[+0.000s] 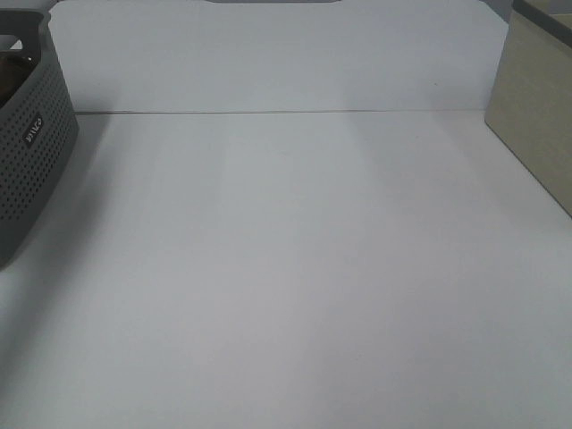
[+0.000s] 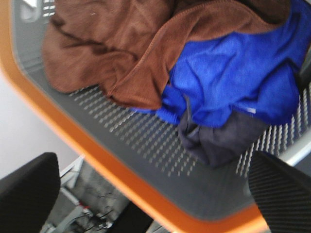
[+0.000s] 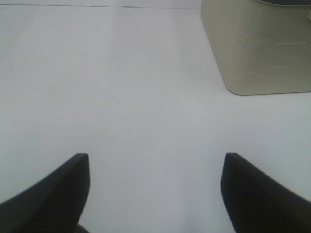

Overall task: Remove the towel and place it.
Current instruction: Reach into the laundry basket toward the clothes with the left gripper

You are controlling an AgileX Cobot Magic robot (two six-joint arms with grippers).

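In the grey basket (image 1: 36, 152) on the left, the brown towel (image 2: 112, 43) lies bunched up against a blue cloth (image 2: 233, 73). The left gripper (image 2: 151, 159) hangs over the basket's rim with its fingers spread wide and nothing in them. In the middle the white table (image 1: 295, 268) has no towel on it, and on the right the right gripper (image 3: 155, 156) hovers near the tan box (image 1: 536, 116), fingers apart and holding nothing. I think the job has hardly begun: the towel is yet to be grabbed, lifted out and put down.
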